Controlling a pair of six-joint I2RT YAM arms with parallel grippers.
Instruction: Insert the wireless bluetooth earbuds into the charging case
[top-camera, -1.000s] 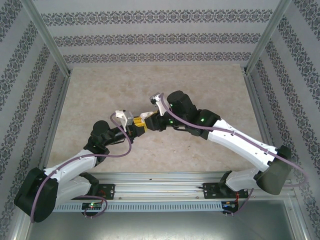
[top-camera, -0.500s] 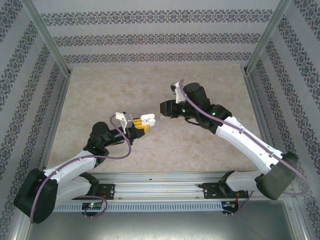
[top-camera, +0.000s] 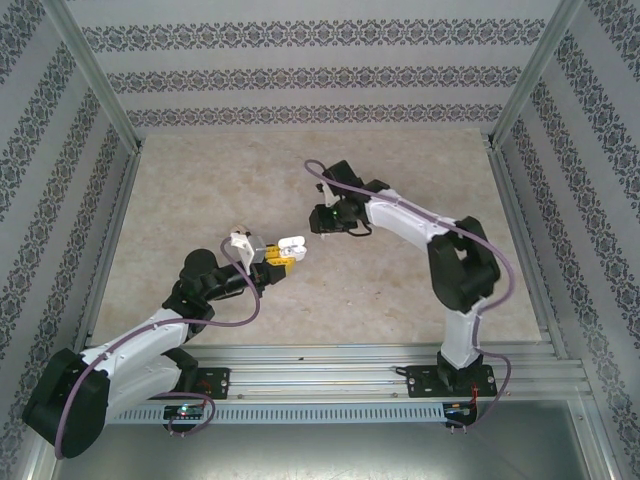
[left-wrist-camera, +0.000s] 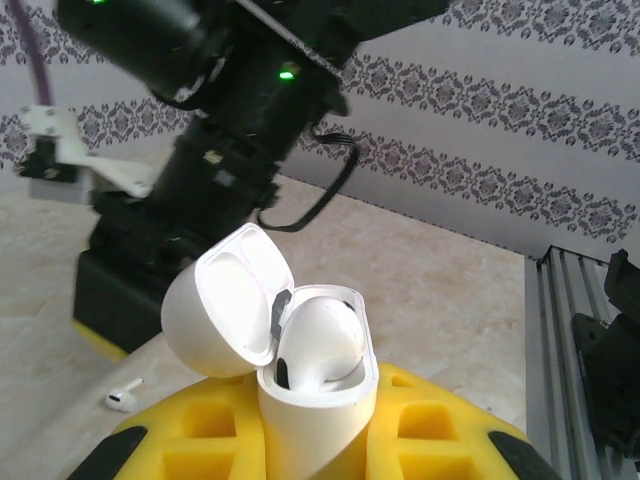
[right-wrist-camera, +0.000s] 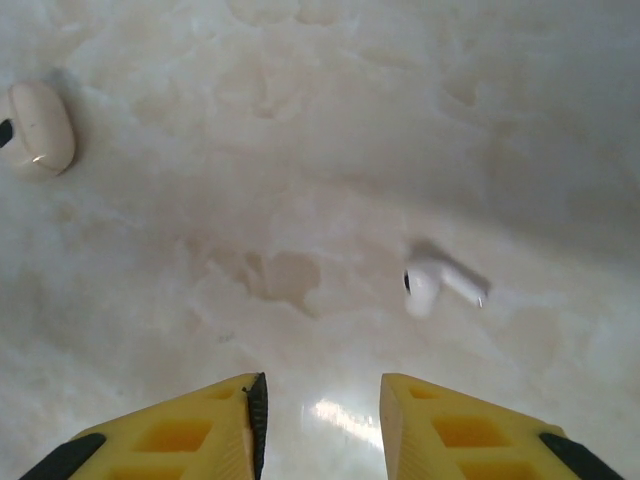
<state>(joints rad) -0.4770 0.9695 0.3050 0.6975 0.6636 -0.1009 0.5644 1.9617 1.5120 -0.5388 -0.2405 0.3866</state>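
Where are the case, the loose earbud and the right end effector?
case (left-wrist-camera: 318, 430): left wrist view, front wall of the body.
loose earbud (right-wrist-camera: 422, 286): right wrist view, its rounded head.
right end effector (right-wrist-camera: 320, 395): right wrist view, midway between the yellow fingertips.

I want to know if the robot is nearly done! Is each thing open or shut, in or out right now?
charging case: lid open, held upright.
seated earbud: sitting inside the charging case.
loose earbud: lying on its side on the table, not yet in.
left claw: shut on the charging case.
right claw: open, empty, hovering above the loose earbud.
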